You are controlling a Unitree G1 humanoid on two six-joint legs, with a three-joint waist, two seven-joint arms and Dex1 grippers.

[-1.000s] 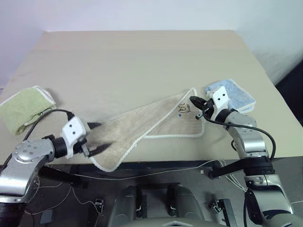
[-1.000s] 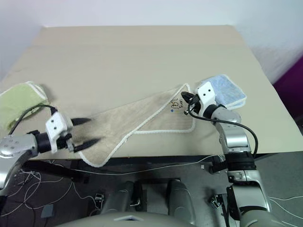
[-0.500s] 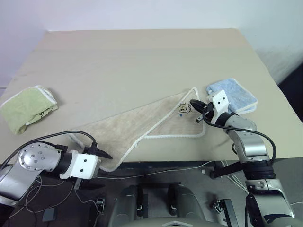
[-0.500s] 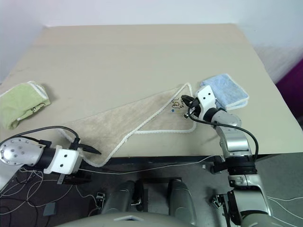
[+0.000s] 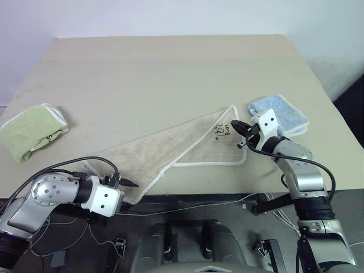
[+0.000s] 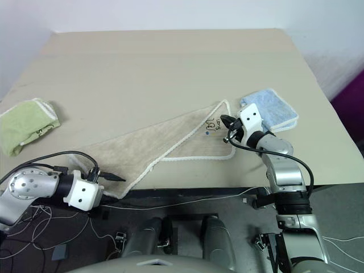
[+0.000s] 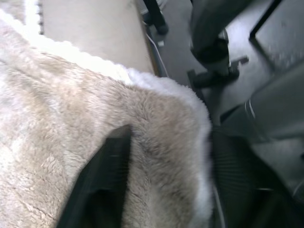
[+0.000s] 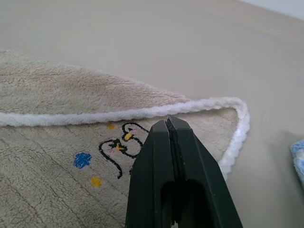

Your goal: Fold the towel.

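- the towel (image 5: pixel 170 149) lies partly folded along the table's (image 5: pixel 170 74) near edge, one corner drooping off it, right at the left gripper (image 5: pixel 126 183).
- left gripper: fingers straddle that drooping corner, one above the pile and one beside the hem (held or not — cannot tell).
- right gripper (image 5: pixel 236 126): fingers pressed together over the towel's other corner, gripping nothing visible.
- risk: a shallow bite on thick pile may slip when lifted, dragging the towel off the edge.
- a blue towel (image 5: pixel 287 114) sits just behind the right gripper; a green towel (image 5: pixel 28 129) lies well beyond the left one — neither blocks the fold.
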